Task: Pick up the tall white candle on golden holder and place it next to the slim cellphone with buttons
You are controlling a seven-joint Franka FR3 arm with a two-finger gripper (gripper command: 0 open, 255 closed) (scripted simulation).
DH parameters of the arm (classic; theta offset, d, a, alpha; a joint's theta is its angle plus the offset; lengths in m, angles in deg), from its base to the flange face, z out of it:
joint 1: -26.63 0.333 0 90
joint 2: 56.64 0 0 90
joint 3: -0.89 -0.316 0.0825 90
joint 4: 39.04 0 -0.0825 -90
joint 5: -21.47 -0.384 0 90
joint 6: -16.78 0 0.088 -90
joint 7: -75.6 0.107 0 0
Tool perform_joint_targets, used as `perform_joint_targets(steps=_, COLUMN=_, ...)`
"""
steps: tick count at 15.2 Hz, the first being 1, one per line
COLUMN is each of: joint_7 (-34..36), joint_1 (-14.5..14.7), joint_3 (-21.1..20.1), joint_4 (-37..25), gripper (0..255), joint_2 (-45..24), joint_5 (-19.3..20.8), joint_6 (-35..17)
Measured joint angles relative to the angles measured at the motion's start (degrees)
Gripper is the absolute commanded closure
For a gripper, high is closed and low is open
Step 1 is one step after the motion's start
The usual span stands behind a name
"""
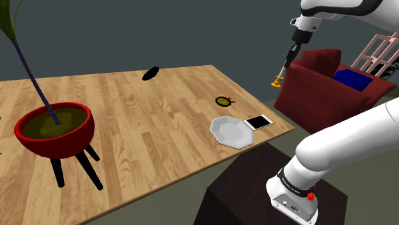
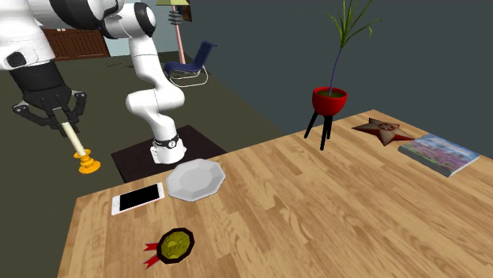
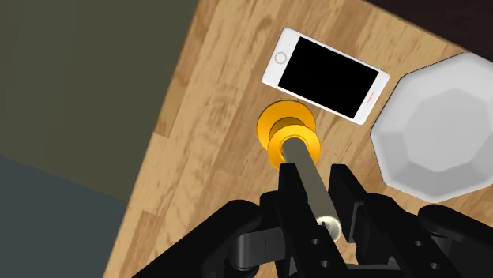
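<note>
A broad light wooden table (image 1: pixel 160 128) carries everything. The white Franka arm (image 1: pixel 345 147) rises from its stand beside the table's near corner. A red bowl planter on black legs (image 1: pixel 54 128) stands toward the opposite end of the table. A white eight-sided plate (image 1: pixel 232 131) lies at the corner nearest the stand. Just beside it, closer to the table's edge, lies a slim white cellphone with a black screen (image 1: pixel 258 121). A small round olive-green object with red trim (image 1: pixel 222 100) lies a little further along the same edge. A small black object (image 1: pixel 151 73) sits at the far edge, too small to identify. The tall white candle (image 2: pixel 73 140) on its golden holder (image 3: pixel 288 130) hangs tilted in the air. It touches nothing below and hovers about the table's edge near the cellphone corner. The black two-finger gripper (image 3: pixel 314 180) is closed onto the candle's upper shaft, one finger on each side. The holder hangs below the fingers, pointing toward the table edge next to the cellphone. The pick-up appears finished, judging by the lifted candle. What remains is lowering it upright onto the bare wood beside the cellphone and letting go.
</note>
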Motion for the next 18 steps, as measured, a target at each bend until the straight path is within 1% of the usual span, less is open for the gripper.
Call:
perform_joint_targets(steps=4, joint_7=-6.57, joint_1=-1.49, joint_3=4.84, joint_4=-3.83, gripper=255, joint_2=-3.45, joint_5=0.03, joint_6=-0.04)
perform_joint_targets(steps=5, joint_7=-7.97, joint_1=-1.67, joint_3=5.87, joint_4=-5.32, gripper=255, joint_2=-4.72, joint_5=-0.28, joint_6=0.16)
perform_joint_targets(steps=6, joint_7=-8.44, joint_1=-1.74, joint_3=6.24, joint_4=-5.39, gripper=255, joint_2=-5.18, joint_5=-0.39, joint_6=-0.23)
perform_joint_targets(steps=18, joint_7=-8.53, joint_1=-2.26, joint_3=7.21, joint_4=3.64, gripper=255, joint_2=-4.91, joint_5=0.22, joint_6=-9.05)
